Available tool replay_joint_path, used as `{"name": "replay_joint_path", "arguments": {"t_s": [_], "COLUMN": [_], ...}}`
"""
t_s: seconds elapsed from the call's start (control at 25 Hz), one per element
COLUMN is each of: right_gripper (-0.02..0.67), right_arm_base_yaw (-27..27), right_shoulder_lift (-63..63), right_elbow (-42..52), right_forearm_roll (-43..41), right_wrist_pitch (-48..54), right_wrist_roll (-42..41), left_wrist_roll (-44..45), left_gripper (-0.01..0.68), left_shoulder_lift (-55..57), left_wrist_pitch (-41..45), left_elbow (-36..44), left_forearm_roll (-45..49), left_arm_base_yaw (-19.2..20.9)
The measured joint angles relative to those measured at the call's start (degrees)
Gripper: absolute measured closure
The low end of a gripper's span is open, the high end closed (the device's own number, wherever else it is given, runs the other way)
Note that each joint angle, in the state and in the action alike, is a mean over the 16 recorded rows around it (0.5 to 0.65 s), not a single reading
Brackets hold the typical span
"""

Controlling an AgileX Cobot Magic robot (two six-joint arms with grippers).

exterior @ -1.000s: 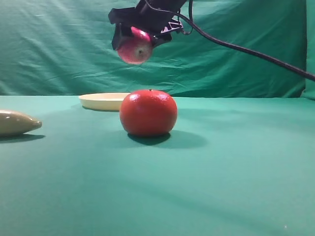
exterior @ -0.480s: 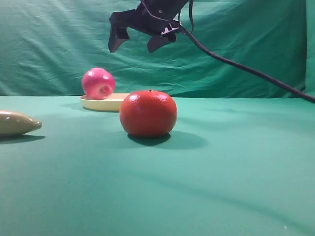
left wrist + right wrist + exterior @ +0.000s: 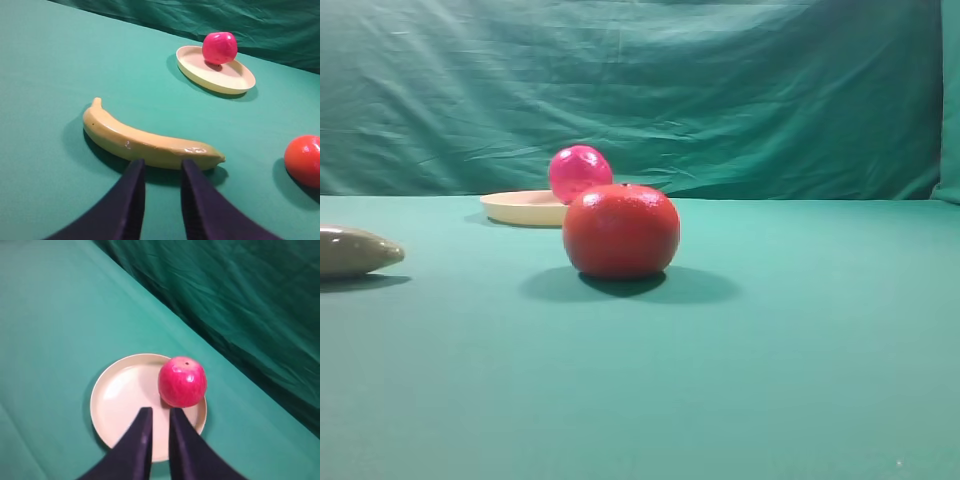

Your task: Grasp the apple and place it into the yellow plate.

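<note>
The magenta-pink apple (image 3: 579, 172) rests on the pale yellow plate (image 3: 520, 207) at the back, behind the orange-red fruit. In the right wrist view the apple (image 3: 182, 381) sits at the far right rim of the plate (image 3: 122, 400). My right gripper (image 3: 160, 412) hovers above the plate, empty, its jaws nearly together. In the left wrist view the apple (image 3: 219, 48) and the plate (image 3: 220, 77) lie far off. My left gripper (image 3: 161, 172) is empty, jaws slightly apart, just in front of a banana. Neither gripper shows in the exterior view.
An orange-red fruit (image 3: 621, 230) stands mid-table in front of the plate, and it also shows in the left wrist view (image 3: 304, 160). A beige-yellow banana (image 3: 150, 142) lies at the left (image 3: 355, 250). A green cloth backdrop (image 3: 740, 90) hangs behind the table.
My right gripper let go of the apple over the plate and rose out of the exterior view. The apple dropped onto the plate and rolled from its left side to its right.
</note>
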Motion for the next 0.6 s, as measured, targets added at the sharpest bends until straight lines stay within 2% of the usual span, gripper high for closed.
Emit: {"name": "replay_joint_path", "arguments": {"t_s": [0.36, 0.6], "right_gripper": [0.649, 0.649], "right_arm_base_yaw": [-0.3, -0.2], "right_shoulder_lift": [-11.2, -19.5], "right_elbow": [0.0, 4.8], "right_forearm_roll": [-0.7, 0.0], "right_wrist_pitch": [10.2, 11.4], "right_wrist_roll": [4.4, 5.4], "left_wrist_roll": [0.0, 0.0], "left_gripper": [0.516, 0.516], "left_shoulder_lift": [0.0, 0.0], "left_wrist_pitch": [0.0, 0.0], "left_elbow": [0.0, 0.0], "left_forearm_roll": [0.0, 0.0], "left_arm_base_yaw": [0.0, 0.0]}}
